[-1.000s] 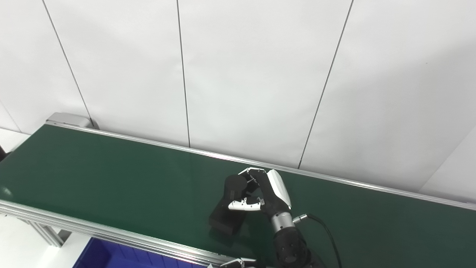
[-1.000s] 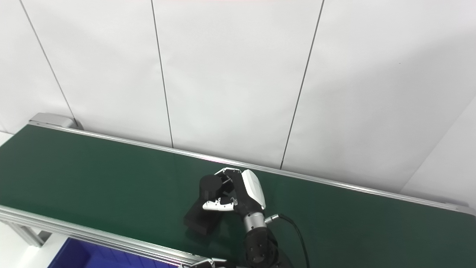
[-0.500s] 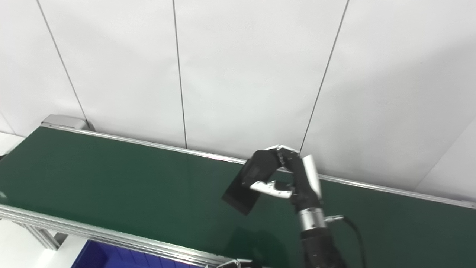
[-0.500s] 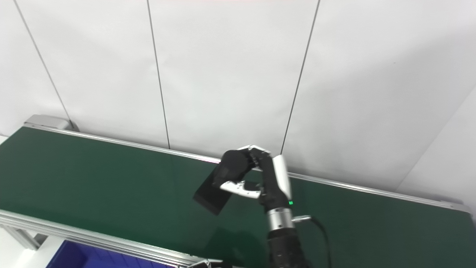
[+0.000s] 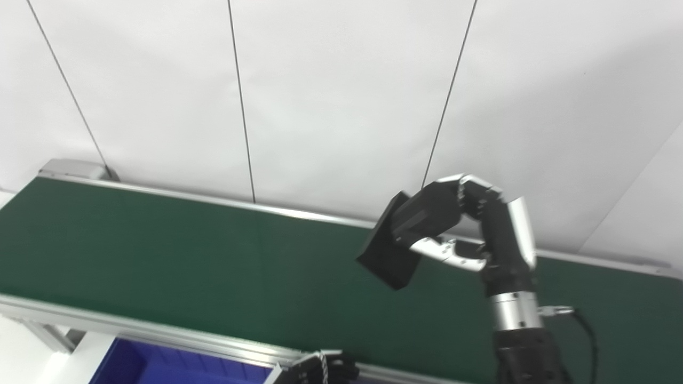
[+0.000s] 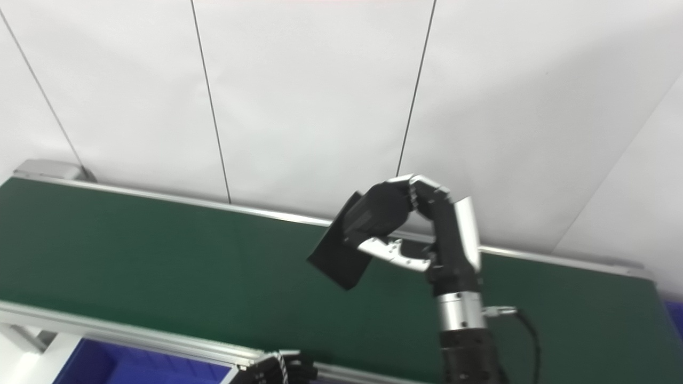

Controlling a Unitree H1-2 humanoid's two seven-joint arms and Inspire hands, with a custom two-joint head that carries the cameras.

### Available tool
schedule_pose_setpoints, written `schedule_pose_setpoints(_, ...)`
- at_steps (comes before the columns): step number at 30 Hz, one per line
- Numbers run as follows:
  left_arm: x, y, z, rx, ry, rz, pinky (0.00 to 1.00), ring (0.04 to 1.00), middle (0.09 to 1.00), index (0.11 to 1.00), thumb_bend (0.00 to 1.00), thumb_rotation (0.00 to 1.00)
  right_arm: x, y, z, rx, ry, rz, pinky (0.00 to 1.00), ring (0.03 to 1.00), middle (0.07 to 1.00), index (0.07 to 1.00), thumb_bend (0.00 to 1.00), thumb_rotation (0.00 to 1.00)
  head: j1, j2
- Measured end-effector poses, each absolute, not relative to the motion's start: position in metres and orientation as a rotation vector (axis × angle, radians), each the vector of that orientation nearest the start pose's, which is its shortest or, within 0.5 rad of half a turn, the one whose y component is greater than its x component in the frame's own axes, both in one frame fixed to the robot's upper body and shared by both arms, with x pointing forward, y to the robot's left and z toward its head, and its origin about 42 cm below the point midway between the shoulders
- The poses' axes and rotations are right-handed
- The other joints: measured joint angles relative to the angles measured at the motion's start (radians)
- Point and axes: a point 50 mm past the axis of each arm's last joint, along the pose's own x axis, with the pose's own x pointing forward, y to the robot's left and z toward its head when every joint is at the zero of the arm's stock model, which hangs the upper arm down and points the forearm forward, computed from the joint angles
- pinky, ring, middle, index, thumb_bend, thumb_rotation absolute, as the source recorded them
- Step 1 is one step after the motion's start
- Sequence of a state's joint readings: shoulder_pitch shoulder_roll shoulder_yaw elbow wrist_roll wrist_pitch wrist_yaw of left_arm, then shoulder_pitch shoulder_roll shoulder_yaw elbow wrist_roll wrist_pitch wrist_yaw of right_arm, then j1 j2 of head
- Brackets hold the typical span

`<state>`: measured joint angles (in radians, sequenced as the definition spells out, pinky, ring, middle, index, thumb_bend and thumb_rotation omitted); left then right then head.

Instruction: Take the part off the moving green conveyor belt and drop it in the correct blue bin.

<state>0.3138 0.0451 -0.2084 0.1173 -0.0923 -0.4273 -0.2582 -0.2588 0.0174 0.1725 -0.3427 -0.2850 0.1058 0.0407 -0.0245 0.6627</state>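
Your right hand (image 5: pixel 469 229) is closed on the rigid black part (image 5: pixel 397 242) at its upper end; judged light, unlikely to slip.

The black part (image 5: pixel 392 242), gripped in the right hand (image 5: pixel 483 229), has been lifted clear off the green conveyor belt (image 5: pixel 160 256) and carried higher and rightward, while the left hand (image 5: pixel 320 370) has risen further into view.

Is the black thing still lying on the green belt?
No, the right robot hand holds the black part up in the air above the green belt.
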Motion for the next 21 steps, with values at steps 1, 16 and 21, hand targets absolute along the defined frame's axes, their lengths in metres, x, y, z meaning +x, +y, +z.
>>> schedule_pose_setpoints(1, 0.154, 0.177, 0.025, -0.093, -0.006, -0.35, 0.71, 0.723, 0.711, 0.733, 0.83, 0.85, 0.318, -0.14, 0.258, -0.25, -0.513, 0.177, 0.37, 0.447, 0.512, 0.505, 0.51, 0.0, -0.017, 0.014)
schedule_pose_setpoints(16, 0.161, 0.204, 0.048, -0.089, -0.071, -0.369, 0.71, 0.723, 0.716, 0.74, 0.78, 0.82, 0.262, -0.181, 0.246, -0.278, -0.442, 0.076, 0.35, 0.465, 0.511, 0.499, 0.5, 0.0, -0.201, 0.166)
schedule_pose_setpoints(21, 0.163, 0.209, 0.056, -0.098, -0.069, -0.37, 0.71, 0.717, 0.707, 0.736, 0.8, 0.8, 0.237, -0.193, 0.235, -0.277, -0.387, 0.038, 0.33, 0.463, 0.532, 0.512, 0.5, 0.0, -0.218, 0.189)
